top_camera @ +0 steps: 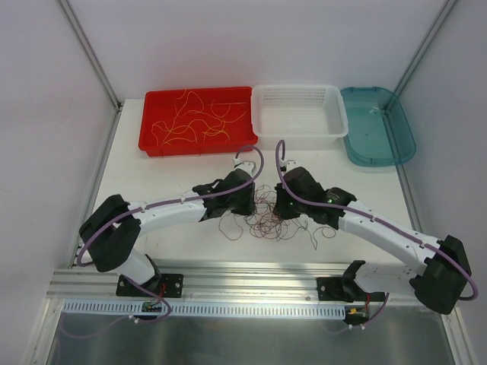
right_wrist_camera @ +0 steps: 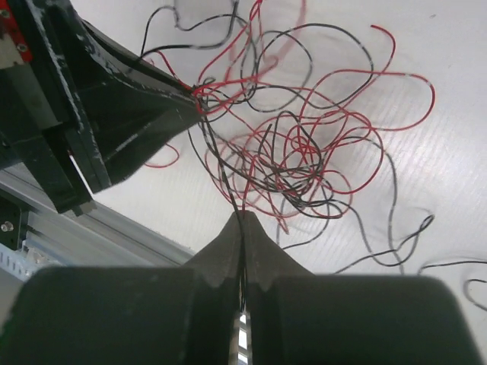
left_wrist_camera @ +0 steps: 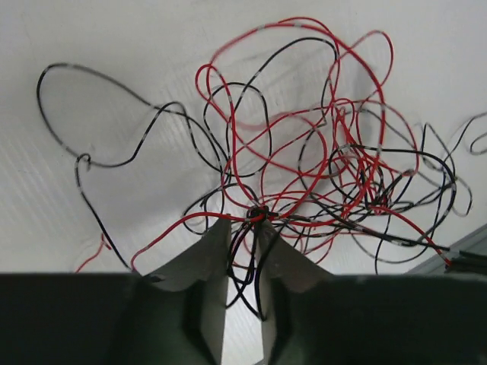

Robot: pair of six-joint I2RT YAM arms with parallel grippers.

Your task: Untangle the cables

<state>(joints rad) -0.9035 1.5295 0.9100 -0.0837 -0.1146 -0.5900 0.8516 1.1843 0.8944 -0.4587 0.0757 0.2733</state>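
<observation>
A tangle of thin red and black cables (top_camera: 262, 219) lies on the white table between my two grippers. My left gripper (top_camera: 255, 207) reaches in from the left. In the left wrist view (left_wrist_camera: 243, 224) its jaws stand narrowly apart, closing around strands, with a small knot (left_wrist_camera: 259, 212) at the tips. The tangle (left_wrist_camera: 319, 152) spreads beyond the tips. My right gripper (top_camera: 279, 213) comes from the right. In the right wrist view (right_wrist_camera: 243, 217) it is shut on a black and a red strand leading to the tangle (right_wrist_camera: 297, 152). The left gripper (right_wrist_camera: 195, 95) also shows there.
A red tray (top_camera: 152, 131) holding yellow wires (top_camera: 194, 118) stands at the back left. A white basket (top_camera: 297, 89) is beside it and a teal tray (top_camera: 398, 154) at the back right. An aluminium rail (top_camera: 251, 277) runs along the near edge.
</observation>
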